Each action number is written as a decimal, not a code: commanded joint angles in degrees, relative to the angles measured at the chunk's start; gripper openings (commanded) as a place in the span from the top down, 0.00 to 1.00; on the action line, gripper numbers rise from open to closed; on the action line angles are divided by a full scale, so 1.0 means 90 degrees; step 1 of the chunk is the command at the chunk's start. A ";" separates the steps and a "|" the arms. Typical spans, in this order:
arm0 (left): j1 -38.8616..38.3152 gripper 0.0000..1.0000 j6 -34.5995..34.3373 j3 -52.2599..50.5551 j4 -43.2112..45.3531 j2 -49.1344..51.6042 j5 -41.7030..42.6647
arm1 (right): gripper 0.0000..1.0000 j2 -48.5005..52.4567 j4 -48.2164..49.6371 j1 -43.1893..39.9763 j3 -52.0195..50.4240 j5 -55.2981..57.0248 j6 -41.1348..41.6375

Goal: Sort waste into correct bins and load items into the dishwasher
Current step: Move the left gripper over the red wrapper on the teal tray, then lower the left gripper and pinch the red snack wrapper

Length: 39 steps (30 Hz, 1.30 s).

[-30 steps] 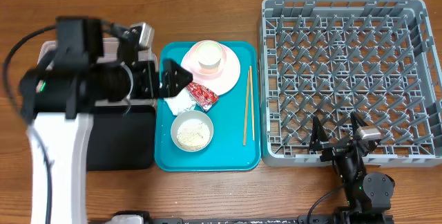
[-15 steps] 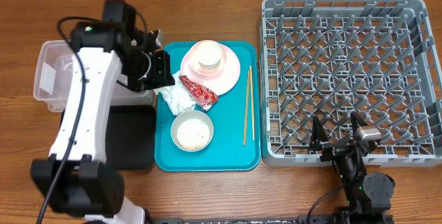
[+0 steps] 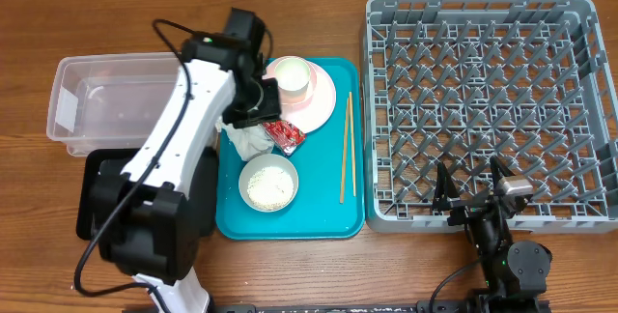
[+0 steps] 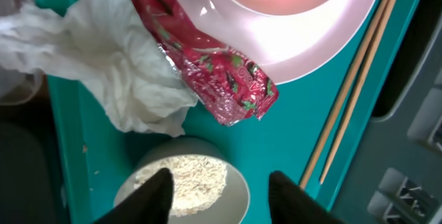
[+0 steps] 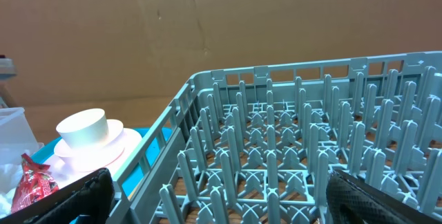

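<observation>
Foil is what the snack wrapper point(image 4: 214, 72) is resembling from my left wrist: red, glossy, sharply creased and speckled with small dark print. It is lying near the middle of the teal tray point(image 4: 290, 134), one long edge touching the rim of the round, smooth, pale pink plate point(image 4: 276, 30). Against its other side a white paper napkin point(image 4: 103, 65) is bunching up in soft, irregular folds toward the tray's left edge.

My left pincer point(image 4: 221, 189) is hanging over the tray's far-left part. Its two dark fingers are partly open and are grasping nothing. Nearer than them a pale round bowl point(image 4: 183, 182) is sitting on the tray, and loose white rice grains point(image 3: 268, 185) are covering its bottom.

Two thin wooden chopsticks point(image 3: 346, 149) are lying side by side along the tray's right edge. A small cream cup point(image 3: 293, 78) is standing on the plate at the tray's far end.

Left of the tray, a clear plastic tub point(image 3: 106, 100) with rounded corners is sitting on the wooden counter point(image 3: 290, 4). A shallow matte black tray point(image 3: 101, 187) is lying nearer than it, partly hidden by my arm. Right of the teal tray, the square grey plastic dish rack point(image 3: 483, 100) is showing its grid of upright pegs.

My right pincer point(image 3: 470, 189) is resting well to the tray's right, at the rack's near wall. It is released, with its fingers parted and grasping nothing.
</observation>
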 commanded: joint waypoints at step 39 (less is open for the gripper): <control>-0.0850 0.53 -0.1627 -0.0036 0.1161 0.1081 -0.1256 | 0.00 -0.0066 0.0036 -0.0017 -0.0068 0.0034 0.0024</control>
